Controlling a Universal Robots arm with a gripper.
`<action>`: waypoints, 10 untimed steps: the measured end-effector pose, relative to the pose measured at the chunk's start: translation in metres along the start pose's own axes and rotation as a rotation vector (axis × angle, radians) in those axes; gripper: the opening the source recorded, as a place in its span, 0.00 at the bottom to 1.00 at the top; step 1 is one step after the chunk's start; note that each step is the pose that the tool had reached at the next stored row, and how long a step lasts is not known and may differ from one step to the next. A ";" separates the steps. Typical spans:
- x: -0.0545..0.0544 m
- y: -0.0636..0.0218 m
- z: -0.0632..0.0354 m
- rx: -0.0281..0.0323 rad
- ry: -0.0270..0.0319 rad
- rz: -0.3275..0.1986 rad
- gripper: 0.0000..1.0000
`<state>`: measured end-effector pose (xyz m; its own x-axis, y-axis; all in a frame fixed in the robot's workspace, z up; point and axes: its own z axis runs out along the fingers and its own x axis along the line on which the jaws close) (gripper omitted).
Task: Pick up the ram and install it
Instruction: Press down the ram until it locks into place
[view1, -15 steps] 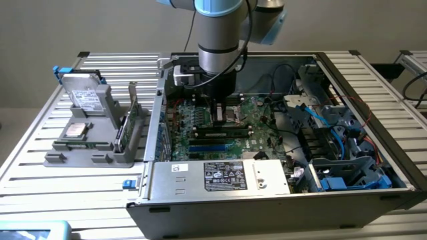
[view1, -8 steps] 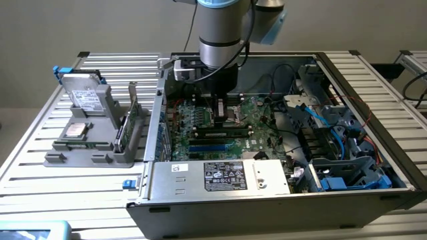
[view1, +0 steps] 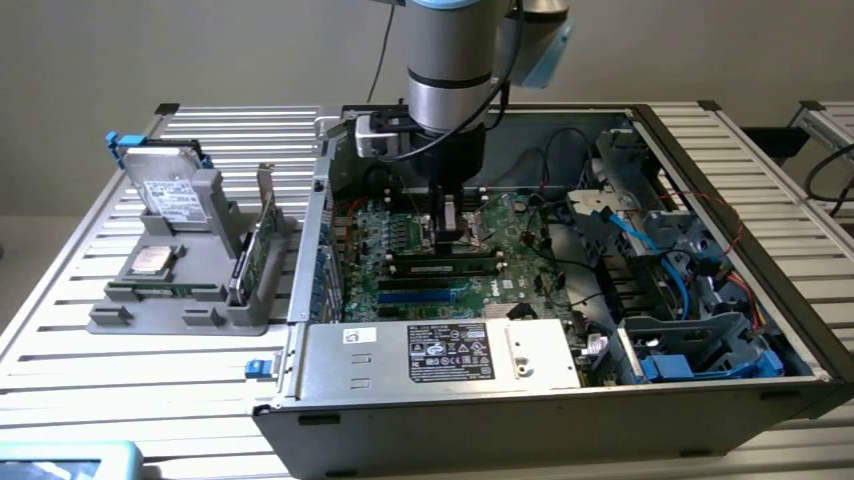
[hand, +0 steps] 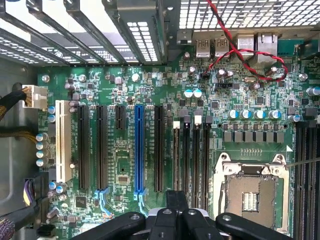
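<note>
Ram (view1: 447, 268): thin dark flat stick, seated horizontally.

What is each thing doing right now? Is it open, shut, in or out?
computer case, open, lying on its side.
tool, shut, low over the motherboard.
ram, lying along a slot near the tool; locked in, cannot tell.
hard drive, upright in the grey stand.
expansion card, upright in the stand.

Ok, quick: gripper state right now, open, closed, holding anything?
Gripper: closed, low over the motherboard inside the computer case; nothing is held between the fingers.
</note>
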<state>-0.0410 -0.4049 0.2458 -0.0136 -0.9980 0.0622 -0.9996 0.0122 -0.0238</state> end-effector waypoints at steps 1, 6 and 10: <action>0.001 -0.0015 -0.0002 -0.0008 -0.0003 0.000 0.11; 0.003 -0.0082 -0.0009 -0.0078 -0.0029 0.000 0.11; 0.004 -0.0093 -0.0009 -0.0110 -0.0043 0.000 0.11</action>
<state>-0.0318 -0.4086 0.2471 -0.0131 -0.9982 0.0579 -0.9998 0.0124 -0.0128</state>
